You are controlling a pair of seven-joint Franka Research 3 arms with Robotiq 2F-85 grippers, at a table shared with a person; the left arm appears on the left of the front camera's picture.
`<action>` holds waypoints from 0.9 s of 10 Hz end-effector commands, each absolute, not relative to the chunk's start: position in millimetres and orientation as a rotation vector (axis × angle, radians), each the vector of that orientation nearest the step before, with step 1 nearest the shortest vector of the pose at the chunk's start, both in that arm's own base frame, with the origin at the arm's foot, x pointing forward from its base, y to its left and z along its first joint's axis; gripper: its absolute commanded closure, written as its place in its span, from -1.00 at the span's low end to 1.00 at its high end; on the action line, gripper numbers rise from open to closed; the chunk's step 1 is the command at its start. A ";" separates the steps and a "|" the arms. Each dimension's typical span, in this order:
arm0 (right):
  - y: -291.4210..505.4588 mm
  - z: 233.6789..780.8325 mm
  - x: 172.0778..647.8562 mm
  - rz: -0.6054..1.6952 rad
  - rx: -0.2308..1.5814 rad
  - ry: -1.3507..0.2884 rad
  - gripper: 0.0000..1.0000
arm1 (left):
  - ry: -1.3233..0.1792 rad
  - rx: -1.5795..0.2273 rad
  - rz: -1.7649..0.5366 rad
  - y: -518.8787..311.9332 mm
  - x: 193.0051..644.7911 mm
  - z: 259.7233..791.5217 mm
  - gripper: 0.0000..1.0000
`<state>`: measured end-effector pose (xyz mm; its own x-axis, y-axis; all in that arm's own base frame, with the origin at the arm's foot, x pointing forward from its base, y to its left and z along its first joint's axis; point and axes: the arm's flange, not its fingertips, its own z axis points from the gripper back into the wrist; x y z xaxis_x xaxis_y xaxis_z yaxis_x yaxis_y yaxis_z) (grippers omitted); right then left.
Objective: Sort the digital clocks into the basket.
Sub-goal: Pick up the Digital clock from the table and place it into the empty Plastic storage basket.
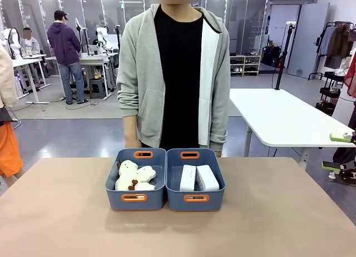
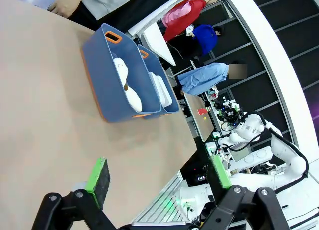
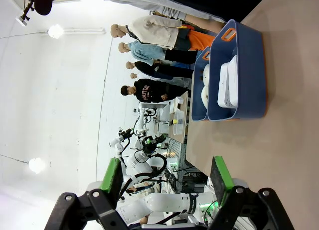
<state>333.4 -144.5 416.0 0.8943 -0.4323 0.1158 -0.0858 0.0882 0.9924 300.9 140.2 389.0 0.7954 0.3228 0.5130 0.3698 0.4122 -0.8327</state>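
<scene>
Left tool (image 2: 157, 182): nearest to us, wide apart and holding nothing, hanging over bare desk (image 1: 55, 223) well short of the tubs.
Right tool (image 3: 167, 177): we see it spread wide and empty too, above the desk's near edge, its fingers pointing toward the tubs.
Desk: bare brown surface between us and the two tubs; nothing lies loose on it that we can see.
Left tub (image 1: 135, 179): it stands touching the basket's left side and carries the cream plush toys (image 1: 133, 176).
Basket (image 1: 195, 179): the right tub, in the middle of the desk just ahead of the person.
Digital clocks (image 1: 198, 178): both white blocks lie side by side inside the basket, touching or nearly so, long sides running near to far.
Step in hand: we judge the sorting done; what remains is staying clear.
Doing it well: we would keep both tools high and wide, back on our side, and not brush the basket's near rim.
Risk: a low pass could nudge the tubs, which sit pressed together.
Person (image 1: 175, 73): standing at the far edge right behind the tubs, arms down.
</scene>
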 end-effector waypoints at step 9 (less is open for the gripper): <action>-143.0 421.0 334.2 -0.289 1.482 -0.426 -0.81 | -0.692 -1.190 -0.025 139.1 300.1 395.9 -1.00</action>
